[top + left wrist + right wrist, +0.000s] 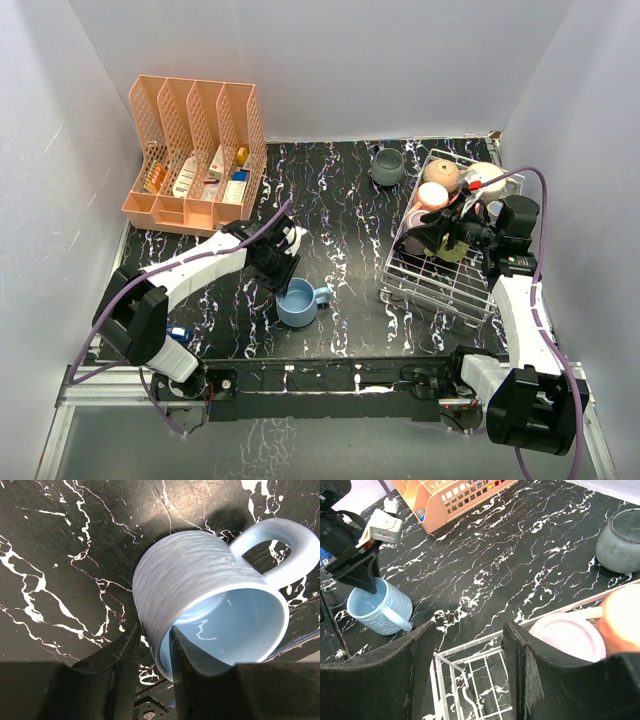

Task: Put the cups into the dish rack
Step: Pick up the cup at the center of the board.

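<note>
On the black marbled surface (340, 200), the dish rack (432, 290) lies right under our right hand (470, 630). That hand's fingers are spread with nothing between them, and they hang over the rack's wire edge. Deeper in the rack, just beyond that hand, a pink mug (568, 636) and a tan mug (625, 615) sit close together. The peach organizer (205, 115) stands well beyond our left hand (154, 632). At that hand's fingertips the light blue mug (200, 575) stands on the surface, its handle pointing away from the hand toward the rack. The left wrist view shows the grip closest: one finger lies against the ribbed outside and the other is inside the mouth, so the two are pinching the mug's wall. The right wrist view shows the same hand from across the surface, dipping into the upright mug. The top view and the right wrist view both take in a grey mug (388, 166), outside the rack by its far corner and well apart from both hands. Our left arm reaches forward and inward with its hand tipped down over the mug. Our right arm rises from its base, and its hand turns inward above the rack.
</note>
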`<state>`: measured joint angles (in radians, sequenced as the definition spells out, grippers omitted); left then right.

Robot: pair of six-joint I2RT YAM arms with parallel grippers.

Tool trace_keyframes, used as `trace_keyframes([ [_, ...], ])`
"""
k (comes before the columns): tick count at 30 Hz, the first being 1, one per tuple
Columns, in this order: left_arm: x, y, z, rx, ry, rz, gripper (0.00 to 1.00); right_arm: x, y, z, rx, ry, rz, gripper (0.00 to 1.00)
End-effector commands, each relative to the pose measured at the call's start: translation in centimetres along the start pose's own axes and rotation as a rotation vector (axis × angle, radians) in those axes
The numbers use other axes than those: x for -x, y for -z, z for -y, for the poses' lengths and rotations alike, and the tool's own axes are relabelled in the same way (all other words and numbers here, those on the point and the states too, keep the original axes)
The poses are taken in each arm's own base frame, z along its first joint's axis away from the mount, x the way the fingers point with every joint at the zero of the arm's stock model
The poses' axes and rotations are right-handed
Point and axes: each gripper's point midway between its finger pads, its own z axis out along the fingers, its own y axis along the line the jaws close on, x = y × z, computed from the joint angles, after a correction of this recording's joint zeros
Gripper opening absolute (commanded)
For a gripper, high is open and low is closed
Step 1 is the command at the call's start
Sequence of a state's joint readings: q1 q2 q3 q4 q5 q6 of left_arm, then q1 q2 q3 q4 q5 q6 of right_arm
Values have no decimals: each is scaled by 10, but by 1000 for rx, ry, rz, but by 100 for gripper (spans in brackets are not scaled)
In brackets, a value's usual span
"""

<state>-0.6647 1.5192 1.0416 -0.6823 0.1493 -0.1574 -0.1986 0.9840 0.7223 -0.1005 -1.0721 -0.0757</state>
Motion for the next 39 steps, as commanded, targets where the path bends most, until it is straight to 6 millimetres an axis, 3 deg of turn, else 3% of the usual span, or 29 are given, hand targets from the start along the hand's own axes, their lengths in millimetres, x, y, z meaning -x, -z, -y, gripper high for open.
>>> trace_keyframes([
  [1,9,6,4,-11,15,15,27,8,0,2,5,47,27,58],
  [6,11,2,8,-30,25,26,20,8,0,2,5,47,26,58],
  [12,15,4,10,-33,16,46,0,7,0,2,4,47,26,58],
  [17,32,20,12,-41,-13,146,0,7,0,2,3,47,25,58],
  [26,82,74,55,-264,-66,587,0,6,0,-9,70,60,32,58],
  [34,116,115,56,-278,-155,997,0,9,6,-39,238,69,3,60],
  [39,130,140,54,-232,-273,1249,0,27,13,-60,334,-4,-31,60],
])
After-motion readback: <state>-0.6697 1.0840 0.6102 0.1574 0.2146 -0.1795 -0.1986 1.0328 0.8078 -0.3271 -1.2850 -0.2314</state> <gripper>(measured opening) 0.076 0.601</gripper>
